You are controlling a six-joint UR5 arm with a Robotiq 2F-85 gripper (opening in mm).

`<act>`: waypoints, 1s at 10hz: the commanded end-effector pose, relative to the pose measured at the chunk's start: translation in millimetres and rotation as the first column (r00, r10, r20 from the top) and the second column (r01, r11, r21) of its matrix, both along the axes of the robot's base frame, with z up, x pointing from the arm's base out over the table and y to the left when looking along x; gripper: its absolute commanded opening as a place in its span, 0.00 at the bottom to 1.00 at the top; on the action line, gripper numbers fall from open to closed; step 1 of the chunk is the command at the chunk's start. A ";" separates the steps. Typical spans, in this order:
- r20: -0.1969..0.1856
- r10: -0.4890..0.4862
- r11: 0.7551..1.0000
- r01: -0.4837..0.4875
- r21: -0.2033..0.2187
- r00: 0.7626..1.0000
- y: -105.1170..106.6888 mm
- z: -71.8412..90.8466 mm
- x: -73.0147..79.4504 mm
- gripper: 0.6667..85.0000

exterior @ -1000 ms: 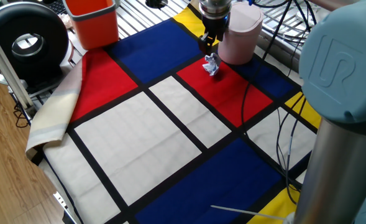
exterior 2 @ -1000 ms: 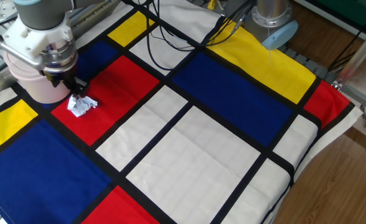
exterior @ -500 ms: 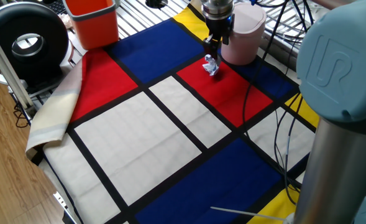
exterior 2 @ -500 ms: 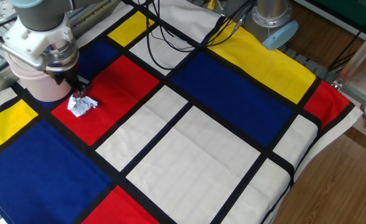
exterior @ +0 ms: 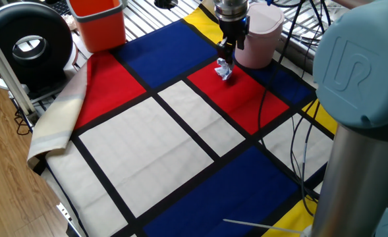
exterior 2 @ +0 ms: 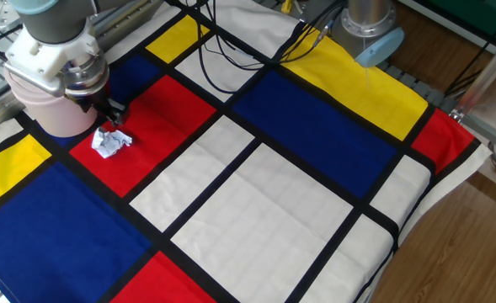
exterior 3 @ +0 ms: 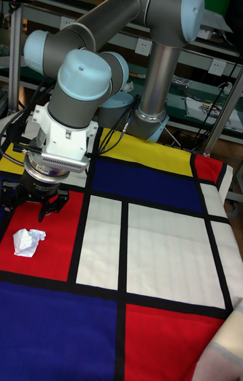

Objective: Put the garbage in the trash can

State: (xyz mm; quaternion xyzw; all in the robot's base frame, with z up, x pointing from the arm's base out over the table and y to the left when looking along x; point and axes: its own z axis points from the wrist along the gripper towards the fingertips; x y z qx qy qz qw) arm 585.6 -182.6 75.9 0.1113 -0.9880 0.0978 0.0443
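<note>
- The black two-finger hand (exterior 3: 28, 206) hangs from the grey-and-pale-blue robot arm (exterior 3: 101, 43) at the left of the tall fixed view; its fingers are spread apart and hold nothing.
- In one fixed view the hand (exterior: 227, 49) sits near the top centre of the frame, right above the small crumpled wad of white-grey paper (exterior: 224, 68); whether a fingertip touches the paper cannot be told.
- In the other fixed view the hand (exterior 2: 111, 115) is at the upper left, with the paper wad (exterior 2: 110, 141) just below it in the frame.
- The paper wad (exterior 3: 27, 241) lies on a red panel of the cloth, low at the left edge of the tall fixed view, below and slightly left of the hand.
- The pale pink cylindrical plastic bin with a rounded lid (exterior: 259, 37) stands upright just beside the hand, to its right at the top of one fixed view; in the other fixed view the bin (exterior 2: 47, 112) is partly hidden behind the arm's wrist.
- The desk is covered by a cloth of red, blue, yellow and white panels with black lines (exterior 2: 264, 210).
- An orange square-sided plastic bin (exterior: 99, 22) stands at the upper left of one fixed view, well apart from the paper.
- Black cables (exterior 2: 231, 50) trail over the cloth at the top of the other fixed view.
</note>
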 end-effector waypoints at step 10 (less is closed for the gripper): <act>-0.002 -0.007 0.996 0.007 0.087 1.000 21.3 -2.7 -0.7 0.79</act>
